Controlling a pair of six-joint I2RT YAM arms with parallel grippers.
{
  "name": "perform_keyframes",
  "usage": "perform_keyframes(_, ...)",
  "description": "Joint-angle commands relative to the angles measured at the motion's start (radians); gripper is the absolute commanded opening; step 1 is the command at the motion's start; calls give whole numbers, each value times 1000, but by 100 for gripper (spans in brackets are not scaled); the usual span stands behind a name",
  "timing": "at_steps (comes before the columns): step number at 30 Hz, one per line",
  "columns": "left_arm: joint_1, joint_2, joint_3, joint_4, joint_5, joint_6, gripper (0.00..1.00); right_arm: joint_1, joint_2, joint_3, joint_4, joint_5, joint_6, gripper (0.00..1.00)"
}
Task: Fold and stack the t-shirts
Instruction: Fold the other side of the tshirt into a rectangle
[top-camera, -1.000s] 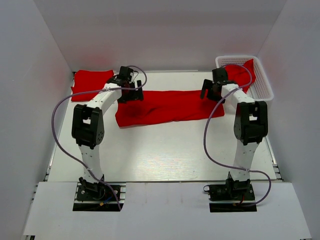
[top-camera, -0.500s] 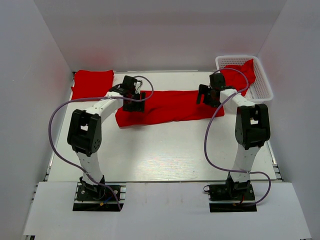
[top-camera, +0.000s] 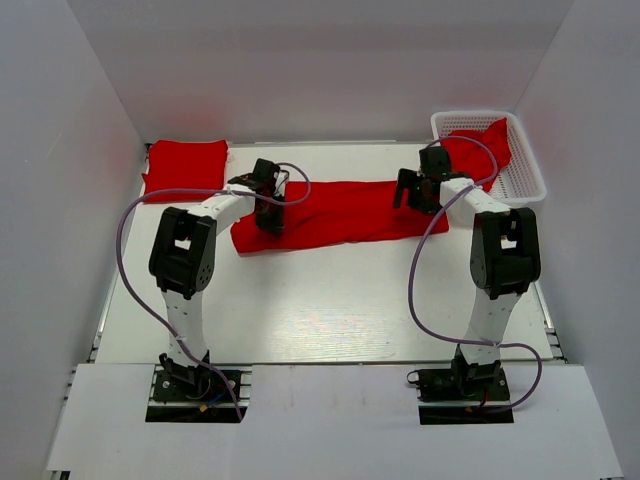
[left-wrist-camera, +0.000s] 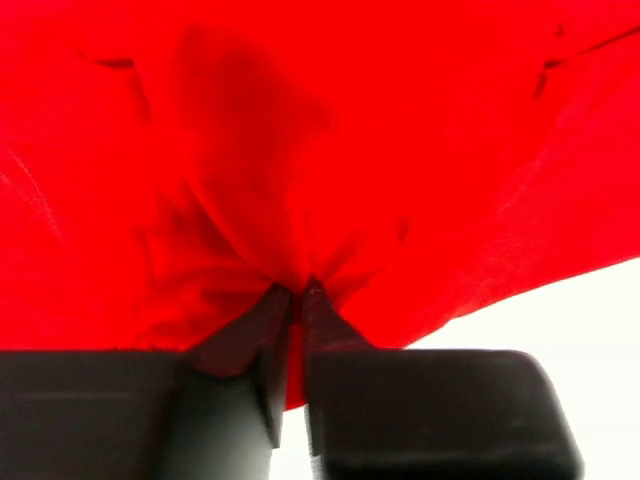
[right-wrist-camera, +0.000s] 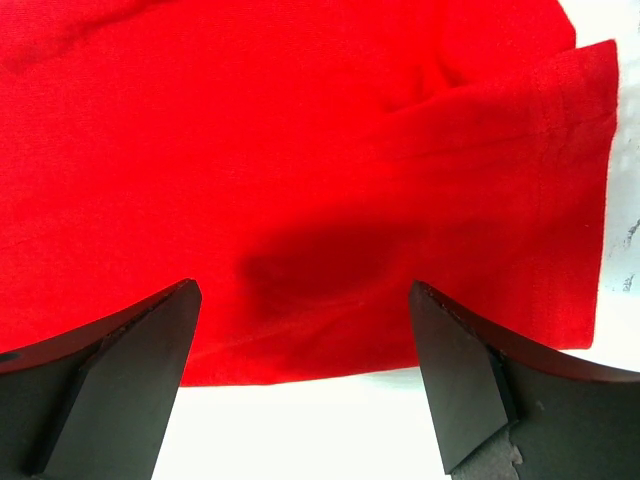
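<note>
Pinching noted: left gripper (left-wrist-camera: 297, 292) clamped on small bunch of t-shirt (top-camera: 345, 210) at left end; strip laid across mid table (top-camera: 320, 300). Right gripper (right-wrist-camera: 302, 300) held apart above right end, nothing gripped. Risk: only top layer caught, fold lost on lift; one-sided pull, cloth skewed.

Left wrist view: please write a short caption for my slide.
Fingers closed on a bunched fold of red t-shirt, white table beyond.

No text or labels legible
</note>
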Motion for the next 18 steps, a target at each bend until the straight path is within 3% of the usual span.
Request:
perform_keyframes(1, -5, -46, 42, 32, 47, -3, 12, 2, 11, 13, 21, 10, -4, 90)
perform_keyframes(3, -5, -46, 42, 58, 56, -3, 0, -4, 14, 15, 24, 9, -1, 90)
perform_keyframes(18, -5, 106, 306, 33, 102, 18, 0, -4, 45, 38, 6, 21, -11, 90)
